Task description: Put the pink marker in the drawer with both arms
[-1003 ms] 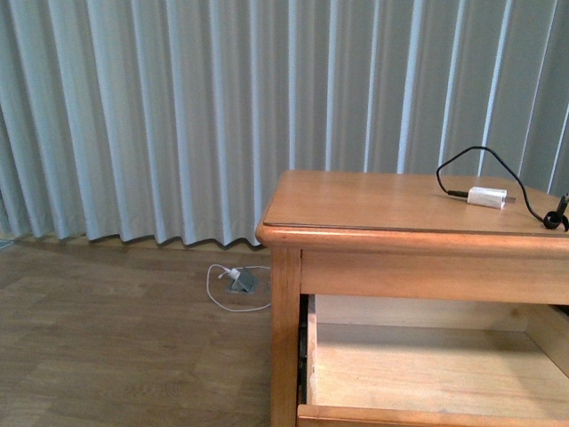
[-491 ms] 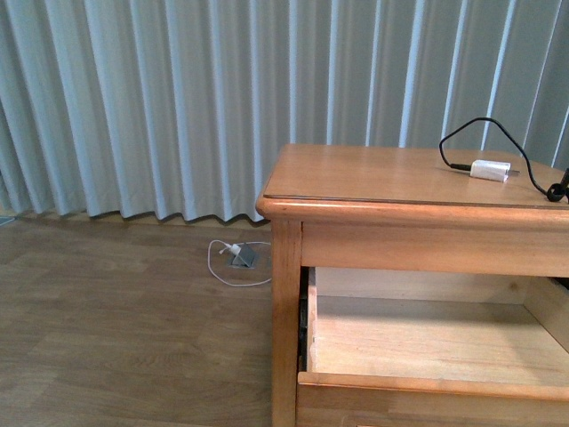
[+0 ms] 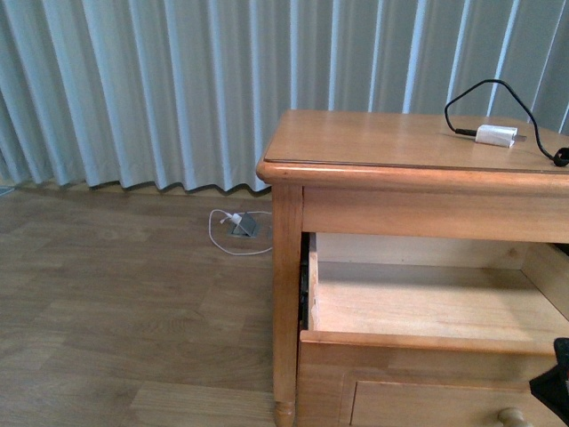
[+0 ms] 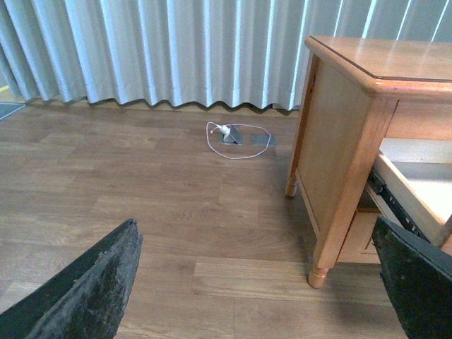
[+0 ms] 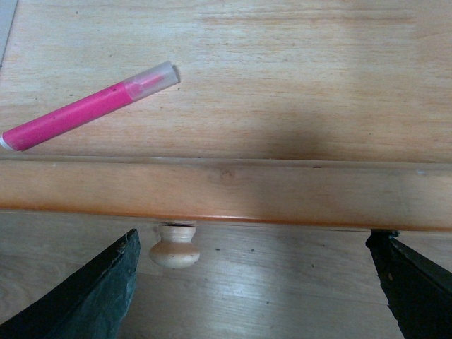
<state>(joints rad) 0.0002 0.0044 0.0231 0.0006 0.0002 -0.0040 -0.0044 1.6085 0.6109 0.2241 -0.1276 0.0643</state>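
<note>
Now the front view has dipped onto the open honey-coloured wooden drawer point(image 3: 427, 342), and the short bright-pink marker point(image 5: 85, 109) lies loose inside, just beyond the right gripper's point(image 5: 251, 240) spread, empty fingers; the left gripper point(image 4: 256, 226) is spread too, so placing looks done.

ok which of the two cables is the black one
The black cable on the table top, looping up from the small white plug. The floor cable, coiled near the curtain, is white.
</note>
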